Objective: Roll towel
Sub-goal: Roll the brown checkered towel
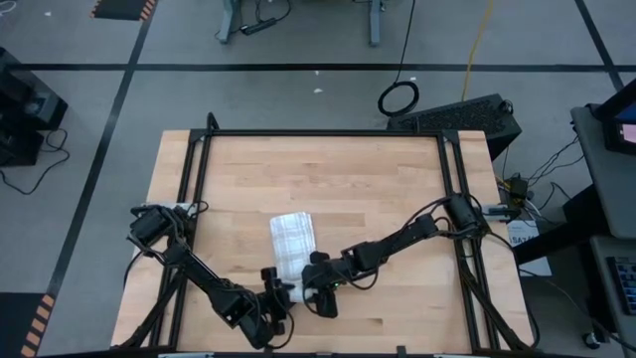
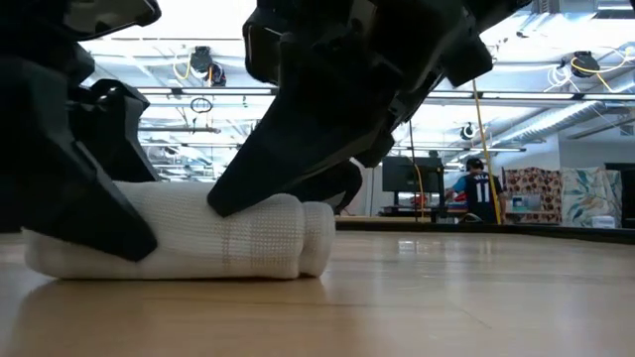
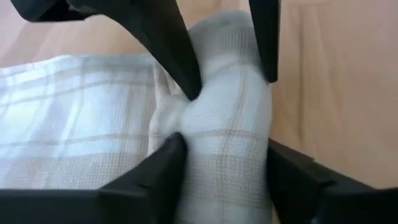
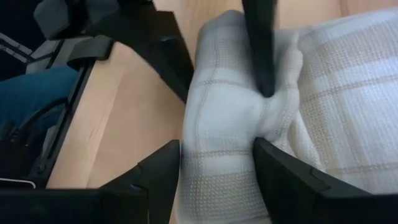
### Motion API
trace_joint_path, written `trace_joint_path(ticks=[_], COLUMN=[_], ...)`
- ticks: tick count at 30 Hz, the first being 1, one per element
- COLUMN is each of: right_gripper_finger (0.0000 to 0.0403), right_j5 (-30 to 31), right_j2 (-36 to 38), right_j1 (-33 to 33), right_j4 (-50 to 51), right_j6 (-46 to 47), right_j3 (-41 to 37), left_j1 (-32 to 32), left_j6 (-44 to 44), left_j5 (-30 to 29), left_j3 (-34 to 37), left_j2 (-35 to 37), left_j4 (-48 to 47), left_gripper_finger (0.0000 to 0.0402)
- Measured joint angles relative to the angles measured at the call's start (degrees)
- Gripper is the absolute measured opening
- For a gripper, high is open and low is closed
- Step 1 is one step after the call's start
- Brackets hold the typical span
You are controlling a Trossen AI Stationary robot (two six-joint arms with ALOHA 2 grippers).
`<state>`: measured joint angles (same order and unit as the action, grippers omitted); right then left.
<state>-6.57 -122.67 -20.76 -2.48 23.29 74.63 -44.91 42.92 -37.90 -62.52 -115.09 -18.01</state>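
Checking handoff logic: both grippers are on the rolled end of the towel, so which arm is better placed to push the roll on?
Neither clearly. Left gripper and right gripper each straddle the towel roll at its near end, fingers on both sides. Rolling on looks like a two-arm move; the flat part lies ahead.

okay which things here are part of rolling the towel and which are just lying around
Part of the job:
- towel, rolled at one end
- left pincer, astride the roll
- right pincer, astride the roll

Just lying about:
- cable loop on the floor
- black keyboard
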Motion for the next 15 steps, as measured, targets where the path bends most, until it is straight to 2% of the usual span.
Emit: trace_joint_path(ticks=[3, 7, 11, 15], right_gripper_finger=[0.0196, 0.0199, 0.0216, 0.0247], right_j5=[2.03, 8.66, 18.3, 28.83], right_j2=[2.06, 6.0, 9.31, 8.66], right_j1=[-0.83, -3.73, -9.06, -15.23], right_j4=[1.63, 5.3, 10.32, 11.28], right_j6=[-3.41, -12.67, -21.78, -23.8], right_j3=[-0.22, -0.43, -0.26, -0.26], left_j1=[0.0, -0.37, -0.89, -0.92], left_j6=[0.24, 0.11, 0.26, 0.96], left_j5=[1.03, 1.2, 1.21, 3.45], left_j3=[0.0, 0.04, 0.11, 0.33], left_j2=[-0.04, -0.09, -0.09, 0.96], left_j4=[1.09, 1.41, 1.53, 3.66], left_gripper_finger=[0.0146, 0.007, 0.0068, 0.0068])
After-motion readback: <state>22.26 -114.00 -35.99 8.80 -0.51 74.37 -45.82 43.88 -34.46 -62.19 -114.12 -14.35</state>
